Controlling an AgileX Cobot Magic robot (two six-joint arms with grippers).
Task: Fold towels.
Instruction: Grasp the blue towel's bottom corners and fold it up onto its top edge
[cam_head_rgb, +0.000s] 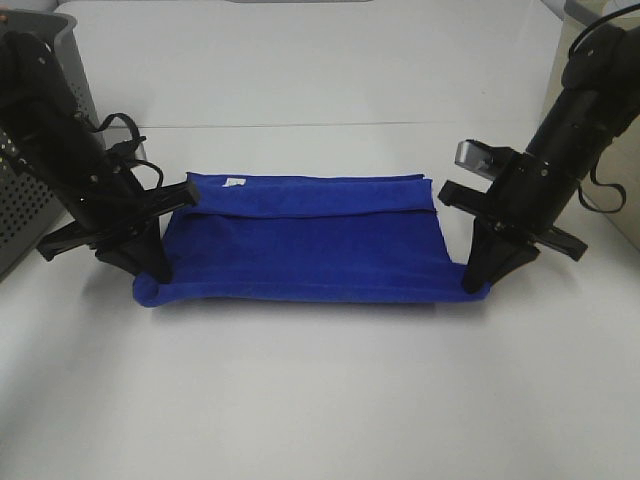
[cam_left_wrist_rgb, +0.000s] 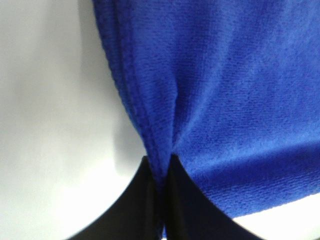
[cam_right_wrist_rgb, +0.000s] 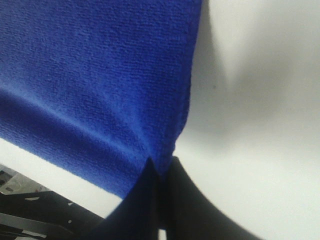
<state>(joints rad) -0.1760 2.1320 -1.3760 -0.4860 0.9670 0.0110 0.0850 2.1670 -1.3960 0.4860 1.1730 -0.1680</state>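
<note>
A royal-blue towel (cam_head_rgb: 305, 240) lies folded on the white table, long side left to right, with a small white tag (cam_head_rgb: 236, 182) at its far edge. My left gripper (cam_head_rgb: 158, 272) is shut on the towel's near left corner; the left wrist view shows the hem (cam_left_wrist_rgb: 150, 145) pinched between the black fingers (cam_left_wrist_rgb: 142, 200). At the near right corner my right gripper (cam_head_rgb: 476, 285) is shut too, and the right wrist view has the towel (cam_right_wrist_rgb: 100, 75) bunching into the closed fingers (cam_right_wrist_rgb: 175, 200).
A grey slotted bin (cam_head_rgb: 30, 190) stands at the far left behind my left arm. A pale object (cam_head_rgb: 620, 110) sits at the right edge behind my right arm. The white table (cam_head_rgb: 320, 400) spreads out in front of the towel.
</note>
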